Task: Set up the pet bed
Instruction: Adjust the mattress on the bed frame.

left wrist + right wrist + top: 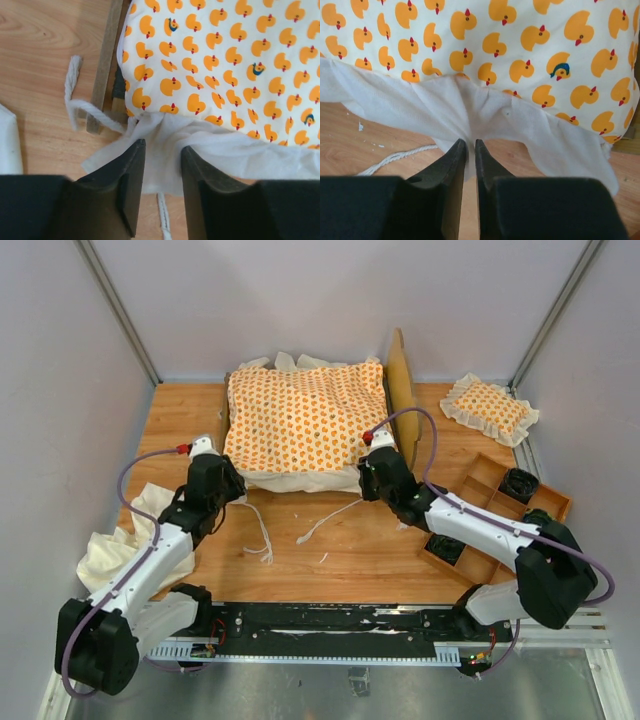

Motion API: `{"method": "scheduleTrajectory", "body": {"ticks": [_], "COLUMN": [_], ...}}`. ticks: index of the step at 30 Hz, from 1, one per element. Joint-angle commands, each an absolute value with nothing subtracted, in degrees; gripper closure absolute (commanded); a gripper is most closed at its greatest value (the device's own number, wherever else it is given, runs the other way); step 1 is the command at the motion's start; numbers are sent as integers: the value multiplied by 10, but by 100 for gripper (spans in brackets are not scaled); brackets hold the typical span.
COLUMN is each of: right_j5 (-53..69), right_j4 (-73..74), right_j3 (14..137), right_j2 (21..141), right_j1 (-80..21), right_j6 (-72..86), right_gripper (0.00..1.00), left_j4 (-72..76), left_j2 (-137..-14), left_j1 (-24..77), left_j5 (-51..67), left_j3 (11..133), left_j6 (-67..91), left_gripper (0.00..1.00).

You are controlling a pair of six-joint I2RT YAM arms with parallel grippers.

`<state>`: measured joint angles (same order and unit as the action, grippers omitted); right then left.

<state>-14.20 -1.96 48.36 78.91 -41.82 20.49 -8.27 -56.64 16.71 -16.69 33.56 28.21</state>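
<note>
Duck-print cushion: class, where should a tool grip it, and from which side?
Pinch the cream ruffle along the cushion's near edge, coming low from that side. It lies thin and flat beyond the padded body, likely too thick to pinch.

The cushion (305,420) is laid on the bed frame (402,390) at far centre; a small pillow (490,408) is placed far right, a cloth (110,550) near left.

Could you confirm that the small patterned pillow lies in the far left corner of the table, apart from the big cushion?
Not quite: the small pillow lies in the far right corner of the table, as the top external view shows. It is indeed apart from the big cushion.
</note>
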Motion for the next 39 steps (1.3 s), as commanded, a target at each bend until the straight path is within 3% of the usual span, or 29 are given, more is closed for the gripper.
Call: {"method": "scheduleTrajectory", "body": {"ticks": [1, 3, 6, 9, 19, 24, 28, 31, 33, 39], "right_j5": [-106, -76, -16, 28, -68, -98, -110, -117, -126, -101], "right_j4": [14, 21, 0, -23, 49, 47, 49, 53, 61, 138], "right_j3": [479, 473, 466, 475, 603, 588, 587, 588, 589, 606], "right_j2": [753, 726, 695, 708, 834, 892, 915, 912, 902, 817], "right_j1": [-407, -407, -407, -416, -421, -420, -421, -421, -421, -421], "right_j6": [178, 160, 125, 82, 140, 152, 146, 141, 139, 127], "right_gripper": [77, 66, 57, 56, 61, 65, 68, 70, 70, 64], "left_j4": [-128, -130, -110, -92, -20, -14, -1, 2, -9, -97], "left_j2": [-530, -502, -469, -460, -522, -569, -589, -595, -595, -542], "left_j1": [160, 160, 160, 160, 160, 160, 160, 160, 159, 160], "left_j5": [-121, -113, -93, -66, -38, -119, -159, -188, -207, -167], "left_j3": [361, 350, 336, 331, 324, 279, 256, 253, 261, 335], "left_j6": [311, 318, 301, 288, 271, 303, 316, 320, 329, 332], "left_gripper": [52, 43, 41, 41, 43, 63, 87, 90, 87, 51]}}
